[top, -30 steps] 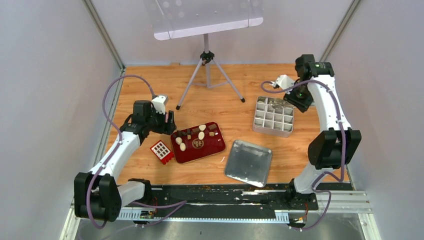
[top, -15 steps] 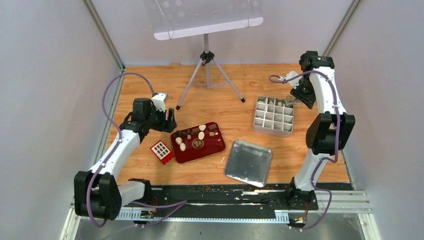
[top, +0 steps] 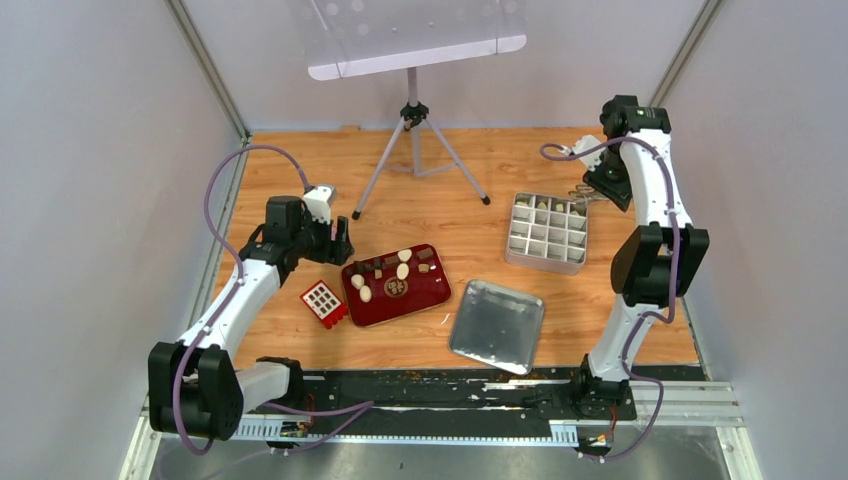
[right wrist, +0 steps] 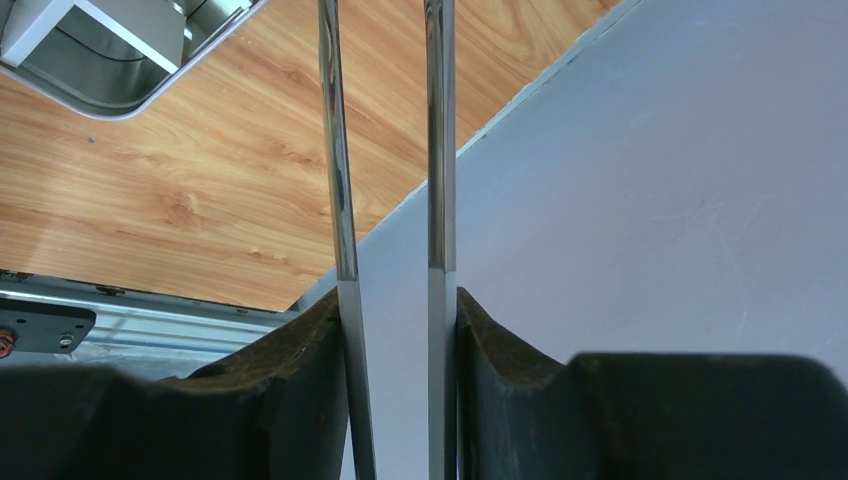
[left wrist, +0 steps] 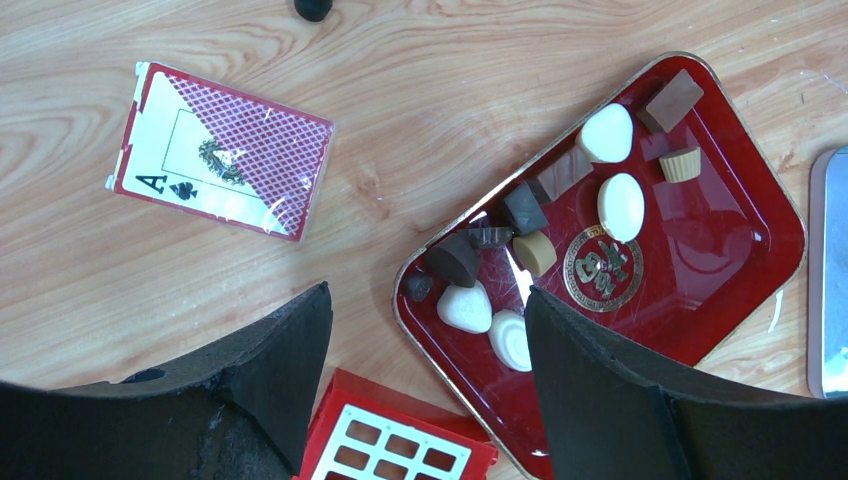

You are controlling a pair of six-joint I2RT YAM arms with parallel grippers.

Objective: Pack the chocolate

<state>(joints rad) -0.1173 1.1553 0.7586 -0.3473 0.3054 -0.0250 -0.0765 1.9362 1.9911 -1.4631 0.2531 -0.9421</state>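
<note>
The chocolate (top: 400,266), cream ovals and dark brown blocks, lies on a red tray (top: 425,295); it also shows in the left wrist view (left wrist: 620,205) on the tray (left wrist: 720,270). My left gripper (top: 338,238) is open and empty, over the tray's left edge (left wrist: 425,320). My right gripper (top: 600,183) is shut on metal tongs (top: 581,195) at the far right corner of a divided silver tin (top: 547,232). The tongs' two thin arms (right wrist: 437,150) run up between my right gripper's (right wrist: 395,310) jaws, with nothing visible between them. Small pale pieces seem to lie in the tin's far cells.
A small red box with a white grid (top: 323,302) sits left of the tray, below my left gripper (left wrist: 390,450). A playing card (left wrist: 222,150) lies on the wood. The tin's lid (top: 497,325) lies near the front. A tripod (top: 415,140) stands at the back. The right wall is close.
My right gripper has drawn back from over the tin toward the far right wall, carrying the tongs. The left arm has not moved.
</note>
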